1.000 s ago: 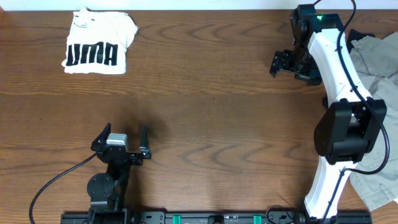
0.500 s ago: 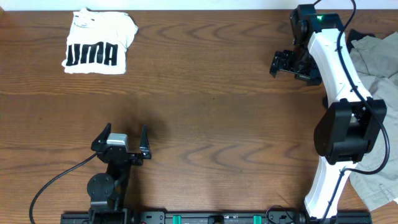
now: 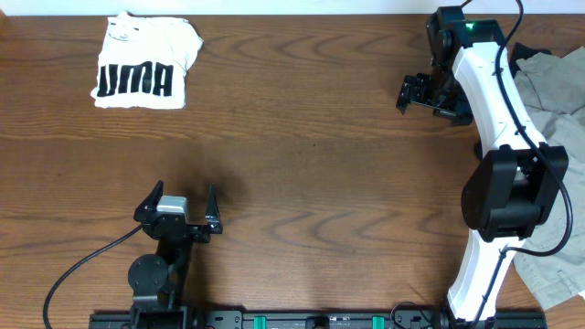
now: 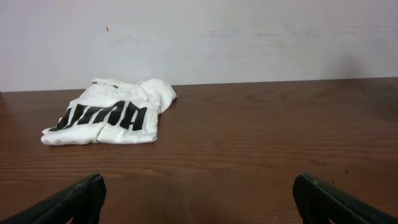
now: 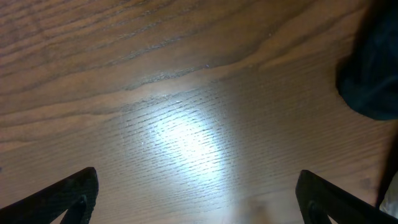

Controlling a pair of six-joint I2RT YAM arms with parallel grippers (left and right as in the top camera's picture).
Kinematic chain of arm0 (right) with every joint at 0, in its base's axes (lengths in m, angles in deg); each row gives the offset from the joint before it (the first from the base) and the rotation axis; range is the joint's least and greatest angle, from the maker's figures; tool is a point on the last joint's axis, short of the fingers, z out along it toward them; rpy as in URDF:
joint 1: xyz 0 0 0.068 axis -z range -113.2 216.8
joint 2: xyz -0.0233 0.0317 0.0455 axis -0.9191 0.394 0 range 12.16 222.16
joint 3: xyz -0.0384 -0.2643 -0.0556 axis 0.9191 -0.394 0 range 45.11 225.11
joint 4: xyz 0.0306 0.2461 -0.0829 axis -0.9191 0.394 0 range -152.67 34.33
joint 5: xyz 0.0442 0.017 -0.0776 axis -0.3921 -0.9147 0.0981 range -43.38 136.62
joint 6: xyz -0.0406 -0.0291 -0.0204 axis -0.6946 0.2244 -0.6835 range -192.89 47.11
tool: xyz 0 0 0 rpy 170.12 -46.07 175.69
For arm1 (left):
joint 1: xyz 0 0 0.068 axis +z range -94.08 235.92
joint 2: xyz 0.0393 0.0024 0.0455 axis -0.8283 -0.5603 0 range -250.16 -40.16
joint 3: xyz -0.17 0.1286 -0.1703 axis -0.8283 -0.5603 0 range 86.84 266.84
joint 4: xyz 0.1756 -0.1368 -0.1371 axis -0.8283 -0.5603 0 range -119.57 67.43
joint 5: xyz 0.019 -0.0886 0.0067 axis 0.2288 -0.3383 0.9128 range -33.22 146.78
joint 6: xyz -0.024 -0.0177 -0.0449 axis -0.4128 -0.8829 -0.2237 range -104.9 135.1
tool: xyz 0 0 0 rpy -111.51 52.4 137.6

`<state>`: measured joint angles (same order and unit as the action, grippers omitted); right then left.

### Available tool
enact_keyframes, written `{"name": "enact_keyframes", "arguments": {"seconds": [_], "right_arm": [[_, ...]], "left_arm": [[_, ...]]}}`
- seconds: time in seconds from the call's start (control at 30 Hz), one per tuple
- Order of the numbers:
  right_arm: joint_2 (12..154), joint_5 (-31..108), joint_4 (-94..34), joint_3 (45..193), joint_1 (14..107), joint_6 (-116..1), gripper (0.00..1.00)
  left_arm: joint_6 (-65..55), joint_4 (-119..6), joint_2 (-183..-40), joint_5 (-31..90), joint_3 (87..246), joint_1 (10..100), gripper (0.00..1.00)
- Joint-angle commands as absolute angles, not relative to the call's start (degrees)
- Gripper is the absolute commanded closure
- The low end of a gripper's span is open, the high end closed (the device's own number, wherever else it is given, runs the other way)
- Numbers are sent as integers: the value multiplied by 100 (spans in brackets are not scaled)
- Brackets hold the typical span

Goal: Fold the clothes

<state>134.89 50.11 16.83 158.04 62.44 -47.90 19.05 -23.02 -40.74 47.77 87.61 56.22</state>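
Shirt [image 3: 142, 62]: folded, lettering up, at the table's [image 3: 311, 164] far left corner. Left gripper [image 3: 182, 197]: near edge of the table, jaws spread, empty. Right gripper [image 3: 413, 94]: over the table's far right, jaws spread, empty. The shirt is well apart from both.

White T-shirt [image 3: 142, 62], bold black block letters across it. The table's [image 3: 311, 164] a warm dark brown, wavy wood grain all over. Right arm's [image 3: 494, 91] white with black joints; the cloth [image 3: 558, 82] is greyish beige.
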Motion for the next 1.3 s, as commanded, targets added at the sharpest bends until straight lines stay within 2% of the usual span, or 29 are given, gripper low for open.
{"name": "enact_keyframes", "arguments": {"seconds": [0.0, 0.23, 0.53, 0.73, 0.9, 1.27], "right_arm": [[13435, 5070, 1681, 15867, 6244, -4809, 1], [13183, 5072, 1681, 15867, 6106, -4807, 1], [11966, 5118, 1703, 15865, 5380, -4833, 1], [10875, 6075, 1386, 15419, 5092, -5196, 1], [9522, 6287, 564, 13920, 5112, -5196, 1], [5638, 6267, -2769, 8886, 5265, -5198, 1]], "left_arm": [[1981, -2555, -4039, 4589, 8707, 5650, 2], [1981, -2555, -4039, 4589, 8707, 5650, 2], [1981, -2555, -4039, 4591, 8707, 5650, 2], [1981, -2555, -4039, 4589, 8707, 5650, 2], [1981, -2555, -4039, 4589, 8707, 5650, 2], [1981, -2555, -4039, 4589, 8707, 5650, 2]]}}
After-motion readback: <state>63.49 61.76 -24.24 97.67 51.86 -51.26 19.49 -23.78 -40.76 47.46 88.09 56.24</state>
